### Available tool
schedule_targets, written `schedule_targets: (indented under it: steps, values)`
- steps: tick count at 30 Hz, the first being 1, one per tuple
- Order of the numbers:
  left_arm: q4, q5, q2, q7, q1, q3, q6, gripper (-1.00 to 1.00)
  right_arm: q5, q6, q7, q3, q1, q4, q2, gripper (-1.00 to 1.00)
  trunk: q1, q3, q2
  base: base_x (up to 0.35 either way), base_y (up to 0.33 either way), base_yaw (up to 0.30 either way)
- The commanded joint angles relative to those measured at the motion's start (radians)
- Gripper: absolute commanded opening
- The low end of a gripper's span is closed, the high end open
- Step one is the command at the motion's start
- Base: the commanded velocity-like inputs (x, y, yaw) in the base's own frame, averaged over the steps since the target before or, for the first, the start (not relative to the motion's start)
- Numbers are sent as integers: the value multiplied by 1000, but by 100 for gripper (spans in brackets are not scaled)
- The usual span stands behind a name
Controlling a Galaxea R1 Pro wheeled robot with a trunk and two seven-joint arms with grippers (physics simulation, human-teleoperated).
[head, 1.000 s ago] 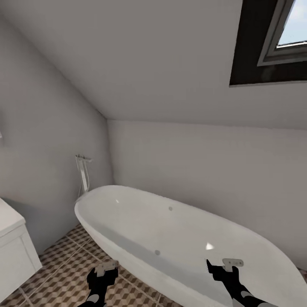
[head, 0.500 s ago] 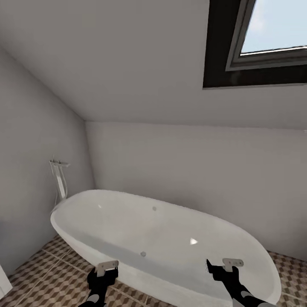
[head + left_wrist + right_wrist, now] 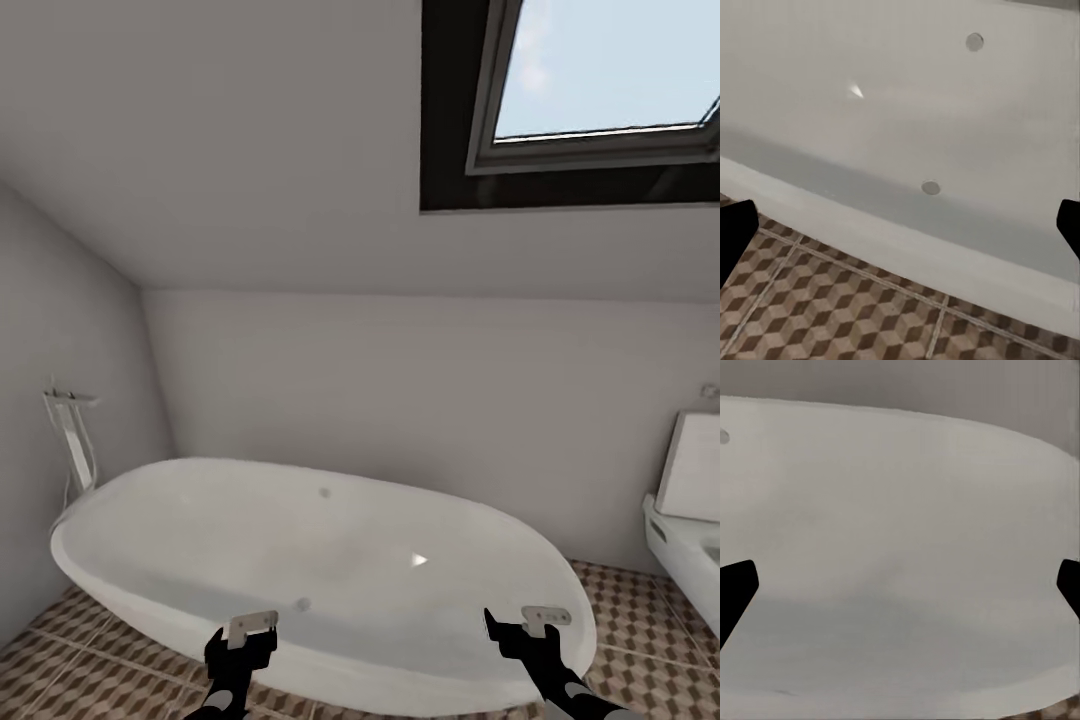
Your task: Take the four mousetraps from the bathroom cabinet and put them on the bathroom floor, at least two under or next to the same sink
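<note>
While empty, grippers over bathtub [image 3: 320,560]

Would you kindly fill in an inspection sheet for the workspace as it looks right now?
Surface: bathroom floor with brown-and-beige cube-pattern tiles and pale grout lines.
Job's things: mousetraps, cabinet and sink: nothing seen.
Clutter: nothing seen on the visible tiles.
Grippers: left end effector and right end effector are low in the head view, both open and carrying nothing, facing the bathtub.
Cables: nothing seen.
Surroundings: white oval bathtub with a floor-standing tap at its left end; white toilet at the right edge; skylight in the sloped ceiling.
</note>
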Motion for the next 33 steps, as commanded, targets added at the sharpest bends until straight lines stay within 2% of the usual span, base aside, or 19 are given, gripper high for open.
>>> schedule_targets:
  steps: [1,33]
  values:
    - [1,8,0,4,-1,-9,-3,100,10,-6,1,-9,-2,4,-1,100,0,-1,-2,0,0,-292]
    - [0,8,0,4,-1,-9,-3,100,10,-6,1,-9,-2,4,1,100,0,15,-2,0,0,-292]
